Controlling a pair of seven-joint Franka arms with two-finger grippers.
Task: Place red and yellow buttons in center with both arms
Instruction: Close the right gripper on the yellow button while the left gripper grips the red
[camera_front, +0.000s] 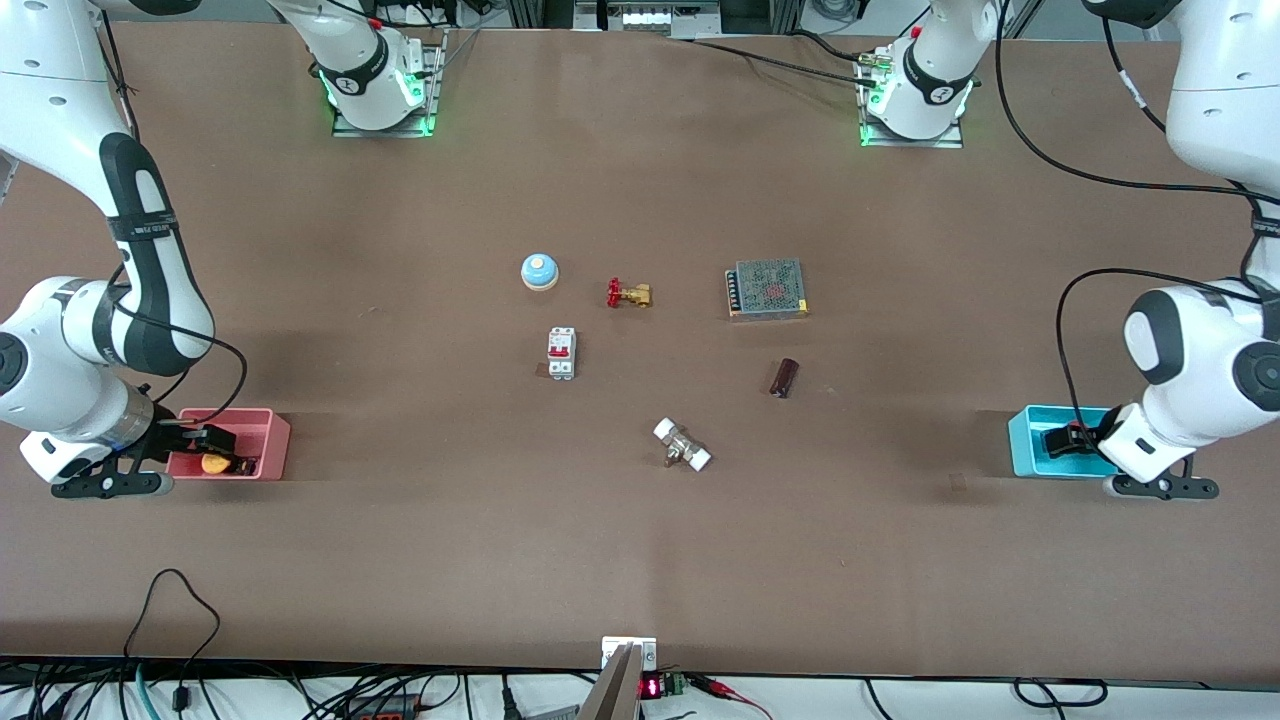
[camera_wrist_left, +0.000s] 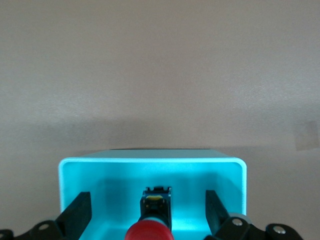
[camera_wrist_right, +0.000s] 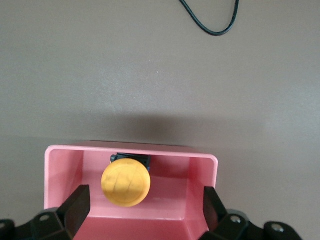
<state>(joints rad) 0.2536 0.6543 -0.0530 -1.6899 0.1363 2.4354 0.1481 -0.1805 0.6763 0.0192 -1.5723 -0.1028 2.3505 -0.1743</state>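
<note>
The yellow button lies in the pink bin at the right arm's end of the table; it also shows in the front view. My right gripper is open over that bin, one finger on each side of the button, not touching it. The red button with its black body lies in the cyan bin at the left arm's end. My left gripper is open, its fingers either side of the button and apart from it. In the front view the left gripper partly hides the red button.
On the brown tabletop between the bins lie a blue-domed bell, a brass valve with a red handle, a white and red breaker, a mesh power supply, a dark cylinder and a white-ended fitting.
</note>
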